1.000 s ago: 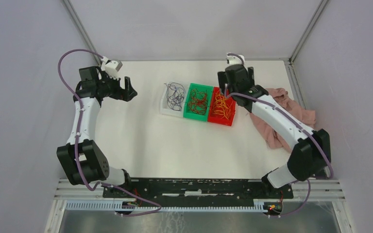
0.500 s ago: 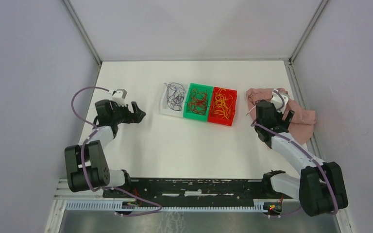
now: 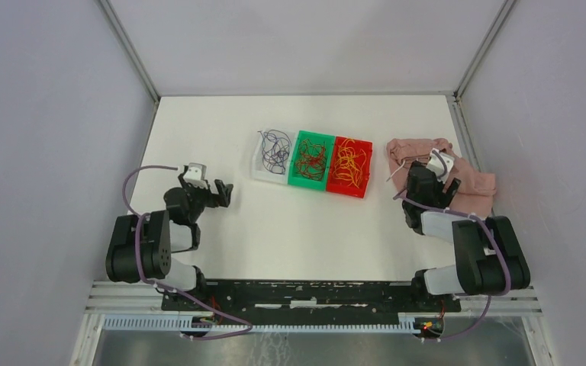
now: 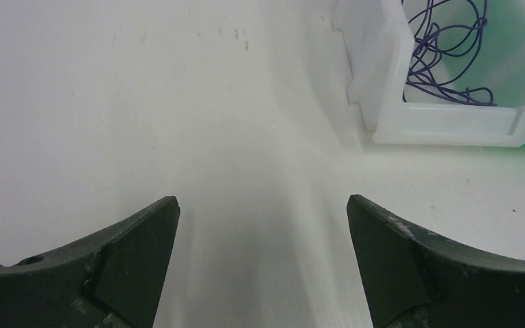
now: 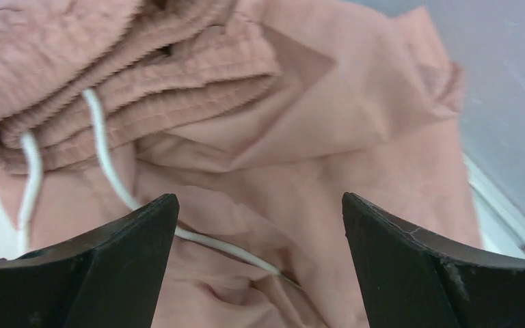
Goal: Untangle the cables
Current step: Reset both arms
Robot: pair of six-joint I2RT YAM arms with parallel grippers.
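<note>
The cables lie sorted in three small bins at the table's middle. Dark purple-black ones [image 3: 275, 149] [image 4: 444, 61] are in the white bin [image 3: 258, 166] [image 4: 444, 128]. Dark red ones [image 3: 310, 158] fill the green bin [image 3: 305, 183], and yellow-orange ones [image 3: 349, 166] fill the red bin [image 3: 347, 191]. My left gripper [image 3: 223, 194] [image 4: 262, 199] hangs open over bare table, left of the white bin. My right gripper [image 3: 439, 189] [image 5: 260, 195] is open just above the pink cloth, right of the red bin. Nothing is held between either pair of fingers.
A crumpled pink cloth [image 3: 473, 183] [image 5: 314, 137] with a white drawstring [image 5: 102, 150] lies at the right edge, by the wall. Both arms are folded low near their bases. The metal rail runs along the near edge [image 3: 313, 293].
Both arms have drawn back toward their bases. The left gripper came down from the far left; the right gripper left the red bin and now sits over the pink cloth.
</note>
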